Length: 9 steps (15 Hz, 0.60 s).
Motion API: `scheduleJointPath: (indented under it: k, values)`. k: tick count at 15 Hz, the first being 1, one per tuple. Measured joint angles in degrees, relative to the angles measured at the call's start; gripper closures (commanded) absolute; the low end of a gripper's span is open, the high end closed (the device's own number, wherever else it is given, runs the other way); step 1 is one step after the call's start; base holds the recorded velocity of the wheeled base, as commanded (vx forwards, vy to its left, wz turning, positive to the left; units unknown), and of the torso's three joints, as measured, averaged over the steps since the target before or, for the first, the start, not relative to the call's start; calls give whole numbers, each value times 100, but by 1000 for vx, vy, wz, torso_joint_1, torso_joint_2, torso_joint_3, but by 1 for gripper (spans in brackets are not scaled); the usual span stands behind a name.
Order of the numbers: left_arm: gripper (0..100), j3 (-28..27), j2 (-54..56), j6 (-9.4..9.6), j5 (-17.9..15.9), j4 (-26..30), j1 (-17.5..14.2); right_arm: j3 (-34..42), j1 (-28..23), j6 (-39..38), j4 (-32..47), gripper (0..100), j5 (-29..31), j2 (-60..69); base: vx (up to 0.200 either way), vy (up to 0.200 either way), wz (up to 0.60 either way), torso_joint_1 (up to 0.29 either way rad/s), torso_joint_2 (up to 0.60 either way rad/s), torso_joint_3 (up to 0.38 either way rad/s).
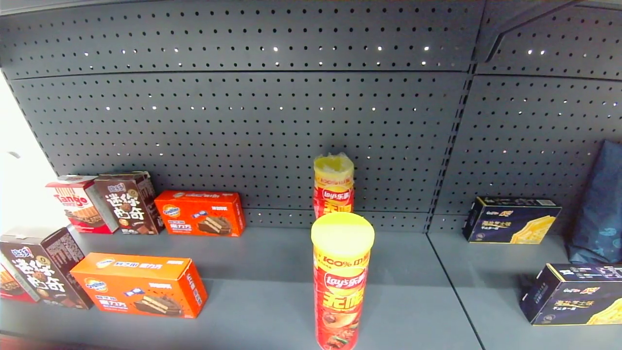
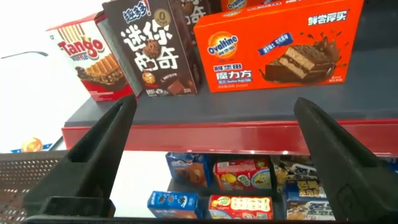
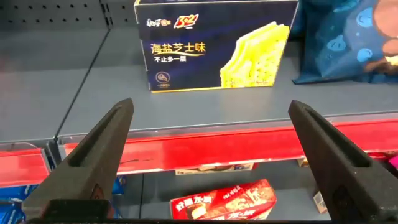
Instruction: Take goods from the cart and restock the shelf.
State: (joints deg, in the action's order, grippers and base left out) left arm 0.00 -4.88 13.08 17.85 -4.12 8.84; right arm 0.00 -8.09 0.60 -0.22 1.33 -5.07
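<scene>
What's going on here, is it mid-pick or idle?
Looks like it is between picks, with nothing in hand. The left gripper is open and empty, facing the shelf front edge near the orange box. The right gripper is also open and empty, in front of the dark blue box. Mid-shelf, a chip can stands upright near the front, with a second chip can behind it by the back panel.

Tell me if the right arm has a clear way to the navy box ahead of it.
Probably yes: the open right tool faces the navy box, nothing stands between them, and the blue bag sits beside it, not in front.
</scene>
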Motion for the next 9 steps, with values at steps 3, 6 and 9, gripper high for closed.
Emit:
scheduleJointPath:
  k: [3, 6, 9]
  values:
    - [0, 0, 6, -235, -1, 0, -5, 0, 389, 6, 22, 0, 0, -90, 0, 0, 0, 0, 0, 0]
    - [0, 0, 6, -233, -9, 2, -5, 0, 736, 0, 22, 0, 0, 117, 0, 0, 0, 0, 0, 0]
    - [0, 0, 6, -293, -69, 5, -5, 0, 794, -6, 11, 0, 4, 393, 0, 0, 0, 0, 0, 0]
